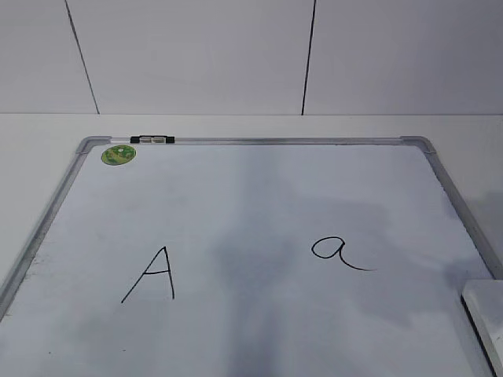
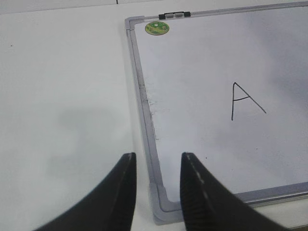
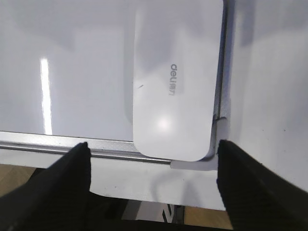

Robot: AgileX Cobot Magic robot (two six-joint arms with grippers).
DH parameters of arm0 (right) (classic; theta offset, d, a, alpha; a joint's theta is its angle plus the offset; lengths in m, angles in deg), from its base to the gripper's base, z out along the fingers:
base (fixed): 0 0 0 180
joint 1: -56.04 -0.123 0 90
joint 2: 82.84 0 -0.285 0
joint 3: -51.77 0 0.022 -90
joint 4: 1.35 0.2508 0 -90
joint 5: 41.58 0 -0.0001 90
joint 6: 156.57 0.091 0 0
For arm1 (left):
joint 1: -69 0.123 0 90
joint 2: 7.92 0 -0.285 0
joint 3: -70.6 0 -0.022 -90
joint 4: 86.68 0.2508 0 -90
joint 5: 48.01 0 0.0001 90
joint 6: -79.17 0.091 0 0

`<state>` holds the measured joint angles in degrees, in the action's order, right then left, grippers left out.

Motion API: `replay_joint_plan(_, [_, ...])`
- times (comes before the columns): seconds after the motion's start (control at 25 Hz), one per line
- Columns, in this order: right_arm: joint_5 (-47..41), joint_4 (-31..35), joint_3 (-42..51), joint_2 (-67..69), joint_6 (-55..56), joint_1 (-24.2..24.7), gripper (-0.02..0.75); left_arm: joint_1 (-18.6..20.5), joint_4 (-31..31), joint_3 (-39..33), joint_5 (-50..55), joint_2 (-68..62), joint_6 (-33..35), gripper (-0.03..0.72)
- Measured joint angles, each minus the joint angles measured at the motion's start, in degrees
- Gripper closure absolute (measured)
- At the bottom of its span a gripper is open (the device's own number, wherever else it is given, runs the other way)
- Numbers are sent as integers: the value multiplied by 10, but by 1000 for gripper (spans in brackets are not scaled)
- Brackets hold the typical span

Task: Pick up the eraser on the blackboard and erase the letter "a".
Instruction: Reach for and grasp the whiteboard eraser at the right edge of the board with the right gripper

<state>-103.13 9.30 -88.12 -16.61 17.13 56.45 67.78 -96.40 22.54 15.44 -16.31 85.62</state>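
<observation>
Right wrist view: I look down on the eraser (image 3: 174, 79), which lies flat in the near right corner of the blackboard (image 3: 72, 72), its long side just beside the frame rail and its rounded end at the grey corner piece.
Exterior view: only a sliver of the eraser (image 1: 486, 318) shows at the lower right edge; the letter "a" (image 1: 339, 253) sits right of centre, with the capital A (image 1: 152, 275) well apart to its left.
Handling, my guess: a light, stiff plastic shell, smooth and glossy on top, so probably slippery; I see nothing fragile. The felt base is hidden from me.
Where I would grip: across the short width, on the two long side walls, about mid-length, low enough that the fingers do not slide up the curved top. The frame rail crowds the right-hand side wall, so that finger has little room.
Right end effector (image 3: 154, 166): spread wide, wider than the eraser, one finger at each lower corner of its view; it straddles the eraser's near end from above, holding nothing and touching nothing that I can see.
Left end effector (image 2: 158, 185): partly open, empty, hanging over the board's near left corner beside the counter (image 2: 62, 96).
Round green sticker (image 1: 119, 155): far left corner, out of the way.
</observation>
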Motion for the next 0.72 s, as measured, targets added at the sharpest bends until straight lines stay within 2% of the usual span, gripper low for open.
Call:
replay_joint_plan(0.36, [24, 21, -1, 40, 0, 0, 94, 0, 0, 0, 0, 0, 0, 453])
replay_joint_plan(0.72, [46, -2, -1, 81, -1, 0, 96, 0, 0, 0, 0, 0, 0, 454])
